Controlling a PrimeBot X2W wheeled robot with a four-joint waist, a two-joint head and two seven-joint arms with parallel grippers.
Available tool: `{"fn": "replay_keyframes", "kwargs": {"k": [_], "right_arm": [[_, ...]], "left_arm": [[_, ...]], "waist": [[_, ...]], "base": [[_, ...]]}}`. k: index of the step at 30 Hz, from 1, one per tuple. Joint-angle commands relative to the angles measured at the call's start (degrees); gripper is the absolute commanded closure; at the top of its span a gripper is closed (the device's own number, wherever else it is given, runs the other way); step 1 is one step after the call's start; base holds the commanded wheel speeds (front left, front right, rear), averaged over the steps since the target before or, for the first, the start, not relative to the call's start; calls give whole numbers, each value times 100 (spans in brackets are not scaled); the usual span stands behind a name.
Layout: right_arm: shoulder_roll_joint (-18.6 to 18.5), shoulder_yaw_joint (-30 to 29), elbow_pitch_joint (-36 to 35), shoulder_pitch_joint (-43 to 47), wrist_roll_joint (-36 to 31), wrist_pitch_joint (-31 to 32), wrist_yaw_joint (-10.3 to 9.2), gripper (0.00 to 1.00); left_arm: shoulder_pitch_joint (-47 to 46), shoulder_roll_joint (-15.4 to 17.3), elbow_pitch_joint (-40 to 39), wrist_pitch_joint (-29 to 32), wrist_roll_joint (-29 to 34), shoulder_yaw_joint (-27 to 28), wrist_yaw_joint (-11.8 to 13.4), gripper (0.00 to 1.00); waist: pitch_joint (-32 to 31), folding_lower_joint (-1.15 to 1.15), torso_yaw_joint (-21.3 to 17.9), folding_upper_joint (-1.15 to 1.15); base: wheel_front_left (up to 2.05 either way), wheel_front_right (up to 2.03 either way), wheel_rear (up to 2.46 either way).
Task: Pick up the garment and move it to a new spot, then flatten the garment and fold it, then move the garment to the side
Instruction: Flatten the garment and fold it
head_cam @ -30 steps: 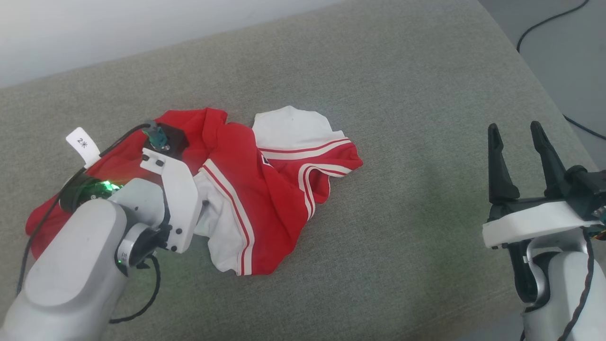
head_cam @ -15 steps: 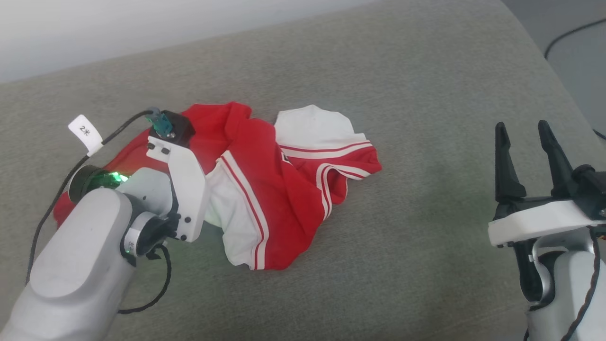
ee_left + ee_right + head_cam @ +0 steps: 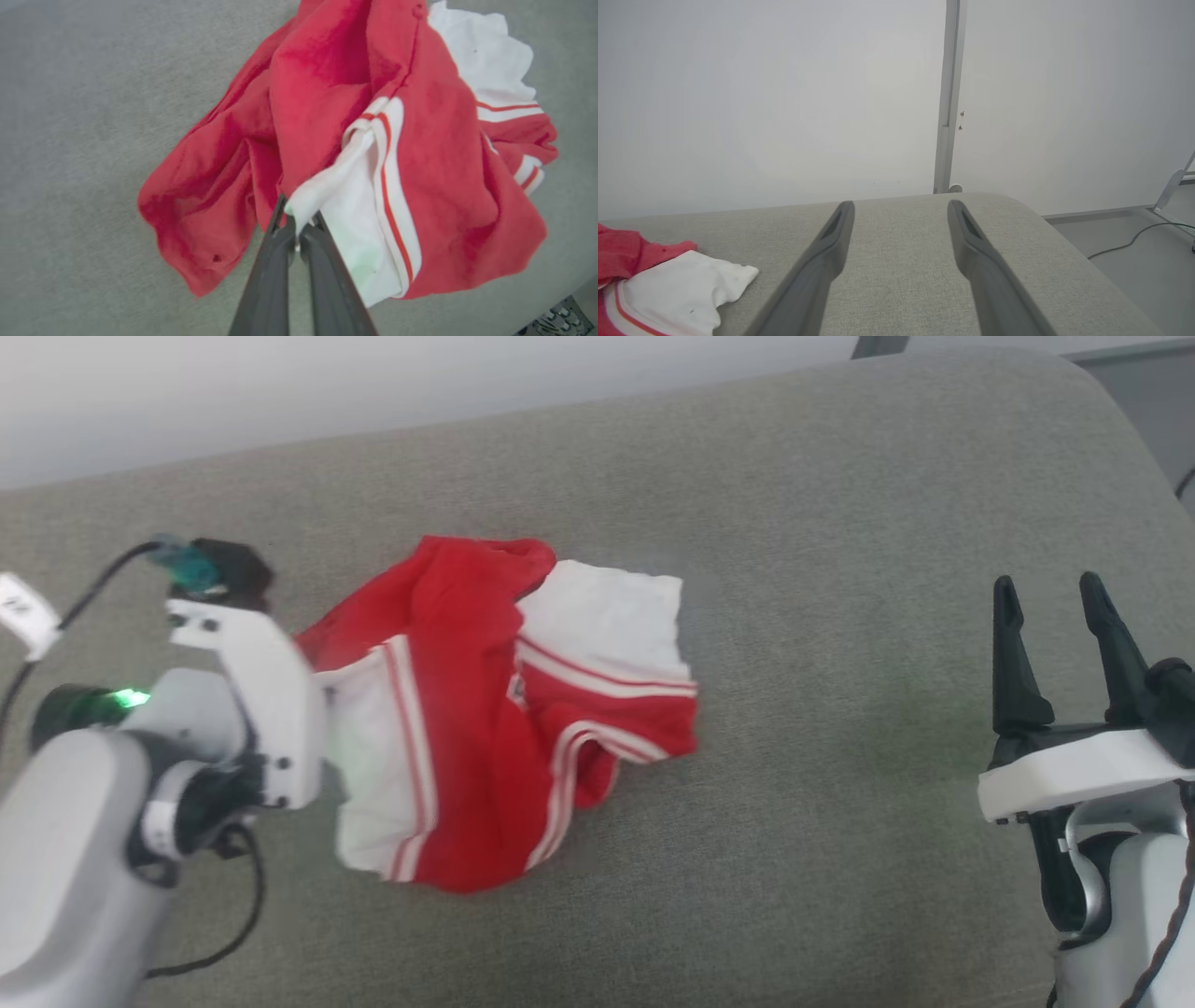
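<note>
Head view: the garment (image 3: 485, 709) is lying crumpled near the middle of the grey cushion (image 3: 822, 551), red body and white sleeves bunched together. The left arm (image 3: 243, 691) is reaching in at its left edge, with the fingers hidden behind the white wrist. The right gripper (image 3: 1057, 607) is hovering well apart on the right, fingers spread, gripping nothing.

Left wrist view: the left gripper (image 3: 295, 224) is clenching a white sleeve fold of the garment (image 3: 420, 154).

Right wrist view: the right gripper (image 3: 901, 210) is pointing across the cushion toward a pale wall (image 3: 784, 93). A cable (image 3: 1134, 240) is trailing on the floor (image 3: 1148, 261).
</note>
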Motion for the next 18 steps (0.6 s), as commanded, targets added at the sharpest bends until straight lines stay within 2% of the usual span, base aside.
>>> {"fn": "replay_keyframes", "kwargs": {"k": [1, 6, 14, 15, 16, 18], "right_arm": [[-4, 2, -45, 46, -19, 29, -8, 0], [-20, 10, -86, 74, -26, 70, -8, 0], [-46, 25, -112, 170, -32, 130, -8, 0], [-56, 25, -115, 176, -32, 137, -8, 0], [-62, 28, -121, 185, -31, 143, -8, 0], [-78, 21, -129, 198, -14, 160, -8, 0]], "left_arm": [[147, 138, -45, 0, -14, 136, 101, 100], [531, 473, -21, -179, -71, 524, 249, 100], [1124, 545, -191, -478, -370, 768, 66, 100], [1185, 552, -262, -486, -382, 742, 1, 95], [1248, 571, -339, -486, -411, 712, -52, 80], [1344, 569, -464, -490, -468, 701, -113, 71]], "waist": [[-6, 0, 58, 0], [-21, 0, 140, 0], [-102, 0, 195, 0], [-108, 0, 201, 0], [-113, 0, 206, 0], [-118, 0, 216, 0]], "base": [[0, 0, 0], [0, 0, 0], [0, 0, 0], [0, 0, 0], [0, 0, 0], [0, 0, 0]]}}
